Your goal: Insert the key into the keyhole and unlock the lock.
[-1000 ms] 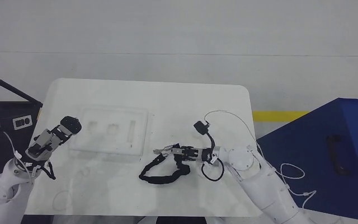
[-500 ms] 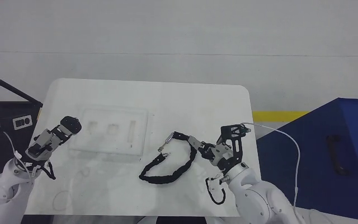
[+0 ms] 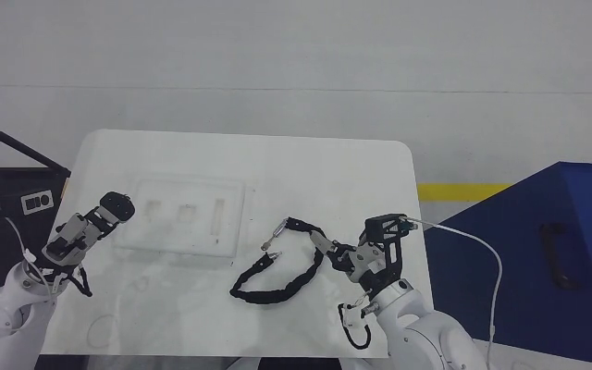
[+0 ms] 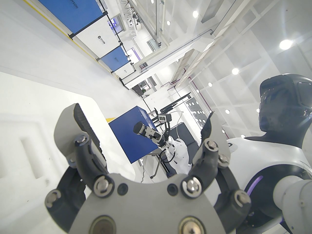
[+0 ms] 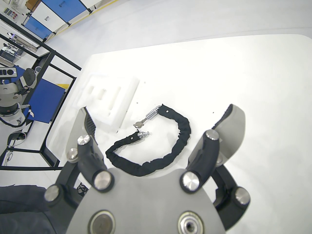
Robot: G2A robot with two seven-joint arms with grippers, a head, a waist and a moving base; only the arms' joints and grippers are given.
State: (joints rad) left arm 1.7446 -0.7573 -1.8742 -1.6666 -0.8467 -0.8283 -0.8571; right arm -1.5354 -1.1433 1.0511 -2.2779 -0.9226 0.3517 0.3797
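A black sleeved chain lock (image 3: 277, 285) lies in an open curve on the white table (image 3: 305, 171). Its silver lock barrel (image 5: 153, 114) has the key (image 5: 139, 123) sticking out of its end. The chain's pin end (image 5: 143, 134) lies free just beside the key, apart from the barrel. My right gripper (image 3: 338, 253) is at the chain's right bend, above the table and open, with nothing between its fingers (image 5: 84, 122). My left gripper (image 3: 113, 206) is at the table's left edge, open and tilted up off the table (image 4: 143, 113).
A white foam tray (image 3: 185, 217) with shallow recesses sits left of the chain, also seen as the foam tray (image 5: 109, 93) beyond the lock. A blue cabinet (image 3: 518, 268) stands off the right edge, a black frame (image 3: 32, 159) off the left.
My right gripper has pulled back from the lock end to the chain's right bend. The barrel end with the key has swung away from the pin end. The left arm kept still.
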